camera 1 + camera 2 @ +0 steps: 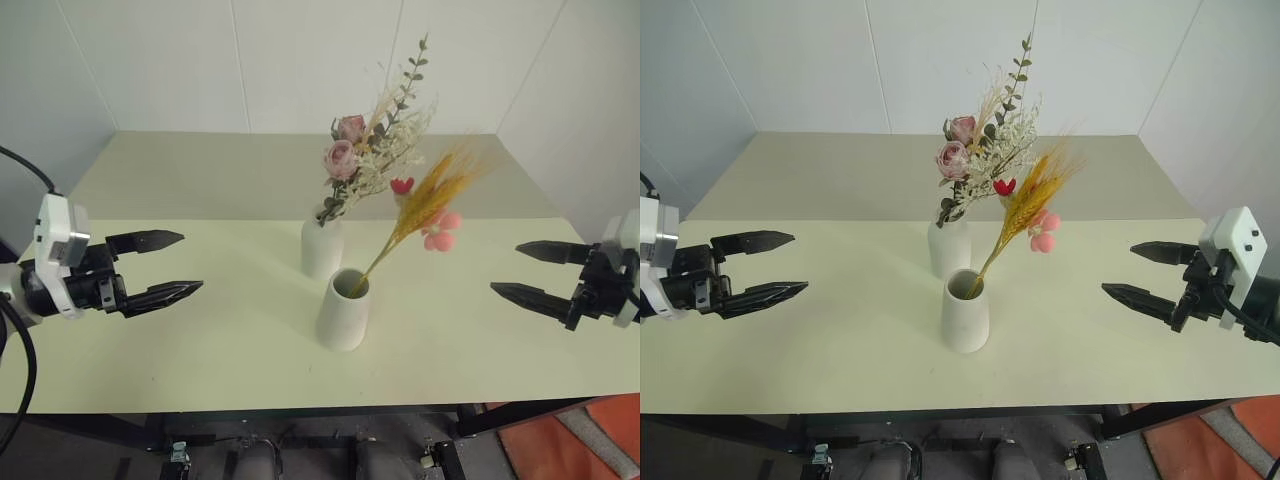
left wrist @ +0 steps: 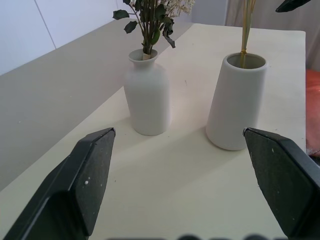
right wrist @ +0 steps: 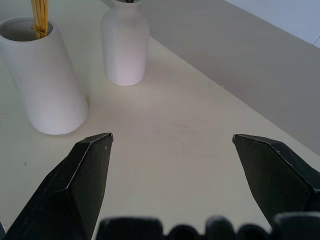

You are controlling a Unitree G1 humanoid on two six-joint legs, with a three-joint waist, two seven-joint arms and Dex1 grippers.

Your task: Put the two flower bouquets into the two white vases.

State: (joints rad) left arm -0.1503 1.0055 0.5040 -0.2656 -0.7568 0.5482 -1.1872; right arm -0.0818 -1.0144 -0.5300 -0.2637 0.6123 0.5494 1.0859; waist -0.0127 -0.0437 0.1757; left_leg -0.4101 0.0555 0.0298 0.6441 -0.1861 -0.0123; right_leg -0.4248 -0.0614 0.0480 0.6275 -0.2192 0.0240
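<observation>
Standing mid-counter (image 1: pixel 200 350): narrow-necked vase (image 1: pixel 321 247) holding the pink rose bunch (image 1: pixel 372 150); just in front, not touching, tapered vase (image 1: pixel 343 310) holding the golden wheat spray (image 1: pixel 432 195), leaning right. Left end effector (image 1: pixel 170 266) and right end effector (image 1: pixel 528 271) spread wide, empty, well apart from both vases.

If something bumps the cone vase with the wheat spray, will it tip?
Probably, if hit near the rim. The cone vase is tall and its wheat spray leans far out to one side. Its base looks wider than its mouth, which should help.
</observation>
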